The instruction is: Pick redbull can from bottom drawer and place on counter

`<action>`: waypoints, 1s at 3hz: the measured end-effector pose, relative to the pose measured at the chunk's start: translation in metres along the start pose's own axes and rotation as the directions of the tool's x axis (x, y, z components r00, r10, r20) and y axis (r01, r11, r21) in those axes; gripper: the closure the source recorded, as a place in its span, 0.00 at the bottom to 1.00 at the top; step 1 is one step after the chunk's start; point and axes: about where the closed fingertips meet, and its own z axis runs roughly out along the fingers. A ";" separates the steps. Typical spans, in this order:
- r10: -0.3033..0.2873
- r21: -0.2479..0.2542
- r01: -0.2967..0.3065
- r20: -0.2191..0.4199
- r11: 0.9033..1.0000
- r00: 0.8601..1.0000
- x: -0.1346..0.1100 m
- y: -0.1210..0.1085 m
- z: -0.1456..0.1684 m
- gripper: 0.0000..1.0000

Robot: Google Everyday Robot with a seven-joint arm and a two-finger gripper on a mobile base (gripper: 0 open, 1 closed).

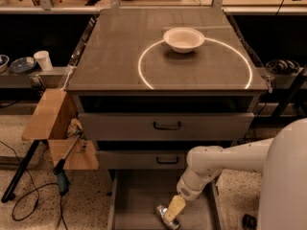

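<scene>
Small crinkled silver metallic can (161, 212) lies on the floor of the open wide grey metal bottom drawer (136, 200), toward its front. Yellowish tool (173, 210) sits low inside the drawer, against the can; whether it grips cannot be told. Grey-brown tabletop (110, 56) carries a white bowl (183, 39).

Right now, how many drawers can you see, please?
3: upper drawer and middle drawer shut under the counter; bottom drawer open, the gripper inside it by the redbull can.

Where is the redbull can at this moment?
The redbull can lies at the bottom centre of the camera view, on the floor of the open bottom drawer, right next to the gripper.
</scene>
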 end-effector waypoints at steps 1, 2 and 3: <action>0.000 0.000 0.000 0.000 1.000 1.000 0.000 0.000 0.000 0.00; 0.018 0.015 -0.018 0.001 1.000 1.000 0.001 -0.001 0.010 0.00; 0.061 0.029 -0.062 0.004 0.998 0.998 -0.004 -0.006 0.032 0.00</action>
